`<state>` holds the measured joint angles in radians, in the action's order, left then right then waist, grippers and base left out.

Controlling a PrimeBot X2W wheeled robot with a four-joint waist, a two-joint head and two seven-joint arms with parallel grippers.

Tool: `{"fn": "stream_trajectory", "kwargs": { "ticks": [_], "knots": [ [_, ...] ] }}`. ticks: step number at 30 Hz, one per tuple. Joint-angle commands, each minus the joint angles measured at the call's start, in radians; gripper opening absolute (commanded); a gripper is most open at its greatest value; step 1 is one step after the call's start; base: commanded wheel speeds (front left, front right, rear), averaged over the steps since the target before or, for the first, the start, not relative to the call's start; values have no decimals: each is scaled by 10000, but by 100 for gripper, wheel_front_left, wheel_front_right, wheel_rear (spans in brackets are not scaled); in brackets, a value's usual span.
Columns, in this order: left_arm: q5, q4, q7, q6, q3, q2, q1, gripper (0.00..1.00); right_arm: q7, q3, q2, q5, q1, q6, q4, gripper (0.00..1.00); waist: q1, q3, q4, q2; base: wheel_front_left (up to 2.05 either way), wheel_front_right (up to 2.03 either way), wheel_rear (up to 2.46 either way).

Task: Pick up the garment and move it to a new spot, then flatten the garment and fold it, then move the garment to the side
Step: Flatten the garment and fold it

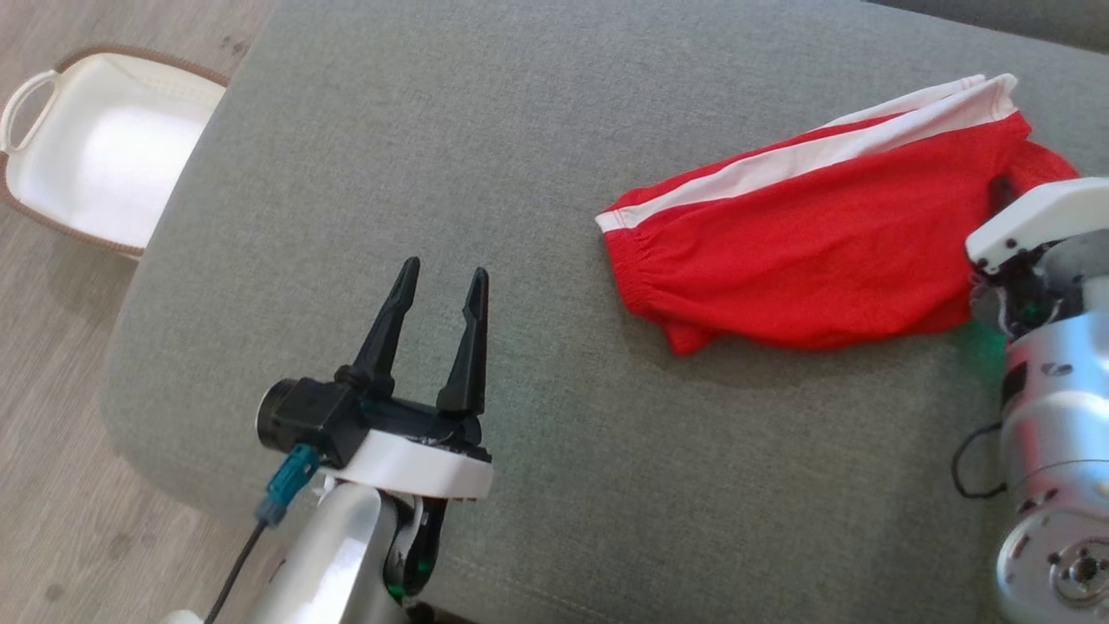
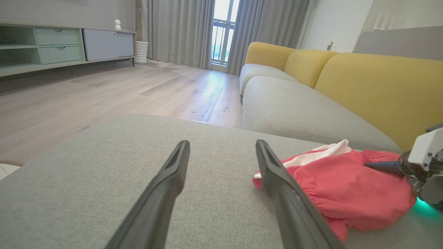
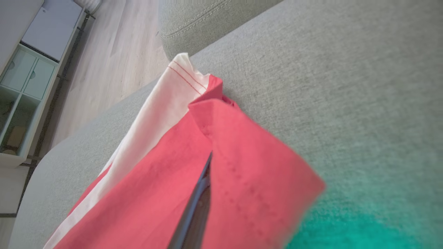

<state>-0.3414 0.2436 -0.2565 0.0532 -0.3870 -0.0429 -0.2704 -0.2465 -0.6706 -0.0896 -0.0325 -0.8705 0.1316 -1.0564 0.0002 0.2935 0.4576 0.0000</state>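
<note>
The red garment (image 1: 806, 251) sat around 2 o'clock on the grey cushion (image 1: 520, 130). Right gripper (image 1: 1001, 195) was pinched shut on its 3 o'clock edge, left gripper (image 1: 444, 267) wide open and empty at 7. I'd have lifted slow and straight up so that thin hem couldn't slip out

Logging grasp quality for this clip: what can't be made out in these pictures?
- Head view: fingertips of the right gripper, buried in the red garment.
- Right wrist view: how much cloth is pinched; a fold drapes over the fingers, leaving a dark sliver.
- Head view: the basket, its right side behind the grey cushion.
- Left wrist view: part of the garment's waistband, behind a finger of the left gripper.
</note>
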Motion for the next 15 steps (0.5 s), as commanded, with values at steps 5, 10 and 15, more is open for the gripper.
{"fn": "stream_trajectory", "kwargs": {
  "ticks": [5, 10, 15],
  "knots": [
    [211, -216, -53, 8, 470, -74, -350, 100, 830, 687, 381, -657, 208, -9, -9, 0, -2, -400, -471, 0, 0, 0, 0],
    [400, -197, -53, 50, 636, -74, -112, 100, 1711, 1524, 390, -2100, 480, -9, 87, 0, -2, -790, -1027, 0, 0, 0, 0],
    [587, -200, -53, 121, 878, -74, 127, 100, 2629, 2134, 392, -3651, 1179, -9, 680, 0, -2, -1087, -1661, 0, 0, 0, 0]
  ]
}}
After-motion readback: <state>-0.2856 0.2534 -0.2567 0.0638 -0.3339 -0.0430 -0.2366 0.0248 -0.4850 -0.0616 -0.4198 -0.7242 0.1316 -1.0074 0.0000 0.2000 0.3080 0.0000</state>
